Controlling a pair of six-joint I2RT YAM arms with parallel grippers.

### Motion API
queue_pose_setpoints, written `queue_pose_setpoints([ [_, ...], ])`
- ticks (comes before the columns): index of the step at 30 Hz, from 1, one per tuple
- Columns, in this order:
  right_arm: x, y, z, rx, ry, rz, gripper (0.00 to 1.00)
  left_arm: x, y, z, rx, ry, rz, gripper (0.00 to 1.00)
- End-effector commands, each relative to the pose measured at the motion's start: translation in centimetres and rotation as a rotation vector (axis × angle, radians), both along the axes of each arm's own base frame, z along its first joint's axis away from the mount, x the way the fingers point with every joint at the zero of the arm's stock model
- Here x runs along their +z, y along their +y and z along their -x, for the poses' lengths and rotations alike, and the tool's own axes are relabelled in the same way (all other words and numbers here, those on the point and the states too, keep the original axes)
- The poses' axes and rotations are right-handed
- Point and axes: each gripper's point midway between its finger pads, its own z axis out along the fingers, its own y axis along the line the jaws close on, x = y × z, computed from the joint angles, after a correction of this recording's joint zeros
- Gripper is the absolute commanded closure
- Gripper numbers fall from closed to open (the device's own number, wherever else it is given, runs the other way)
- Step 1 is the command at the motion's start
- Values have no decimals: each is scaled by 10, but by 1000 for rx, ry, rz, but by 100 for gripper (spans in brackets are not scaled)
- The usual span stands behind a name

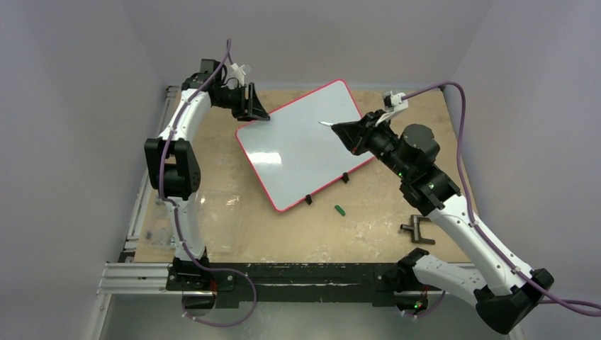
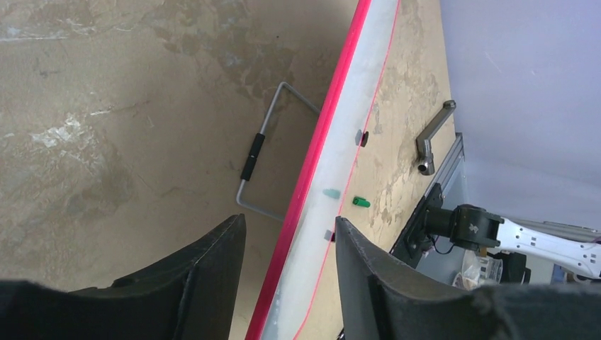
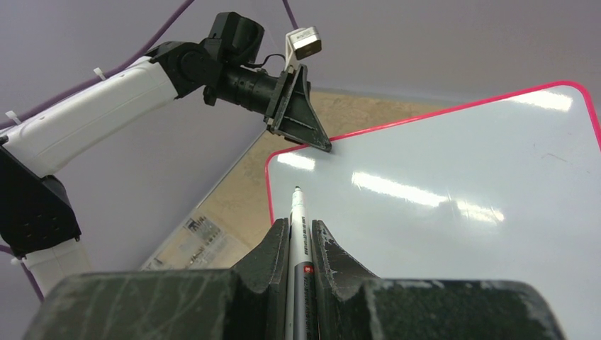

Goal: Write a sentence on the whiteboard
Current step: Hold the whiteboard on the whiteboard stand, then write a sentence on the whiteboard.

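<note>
Whiteboard (image 1: 298, 152) lies skewed on the middle of the tabletop (image 1: 368, 227), red rim all round, long axis running from near left to far right.

Left pincer (image 1: 256, 113) at the board's far-left corner. In the left wrist view its fingers (image 2: 212, 276) stand spread to either side of the board's rim, with a gap showing on the outer side. Cannot tell whether the inner finger touches.

Right pincer (image 1: 347, 131) over the board's right part, pressed together on a marker (image 3: 296, 212). The tip points toward the left pincer's corner. Cannot tell whether the tip meets the surface.

Around:
- Two black clips (image 1: 308, 199) on the board's near long edge.
- Small green cap (image 1: 339, 209) on the tabletop just beyond that edge.
- Metal crank handle (image 1: 418, 230) near the right arm, well apart from the board.
- Clear plastic sheet (image 1: 216, 219) at near left.
- Grey wire bracket (image 2: 262, 156) with a black sleeve runs in under the board's edge.
</note>
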Motion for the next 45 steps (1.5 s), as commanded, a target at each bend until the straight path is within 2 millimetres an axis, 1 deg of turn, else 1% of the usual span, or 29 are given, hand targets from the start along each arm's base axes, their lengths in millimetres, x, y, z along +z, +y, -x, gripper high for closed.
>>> queue_pose_setpoints([
  [1, 19, -3, 7, 13, -58, -33, 100, 0, -11, 8, -54, -8, 25, 52],
  [11, 24, -8, 13, 5, -71, -31, 100, -5, -18, 19, -81, -3, 1, 63],
  [14, 22, -9, 13, 1, -70, -30, 100, -7, -22, 20, -89, -2, -9, 74],
  [17, 21, -9, 14, 3, -71, -28, 100, -6, -25, 23, -95, -8, -22, 95],
  [18, 21, -9, 14, 4, -71, -27, 100, -6, -26, 24, -97, -8, -32, 100],
  [24, 17, -9, 14, 7, -78, -26, 100, -4, -35, 31, -130, -27, -47, 100],
  [27, 9, -8, 13, 9, -65, -16, 100, 3, -37, 33, -149, -55, -36, 100],
  [28, 10, -8, 13, 10, -73, -19, 100, 6, -38, 34, -156, -69, -31, 100],
  [34, 3, -4, 12, 25, -86, -10, 100, 8, -29, 39, -165, -149, -93, 100],
  [39, -9, 9, 17, 109, -113, 8, 100, 11, -25, 41, -162, -219, -153, 100],
  [45, -26, 26, 20, 218, -154, 51, 100, 3, -29, 41, -161, -237, -202, 100],
])
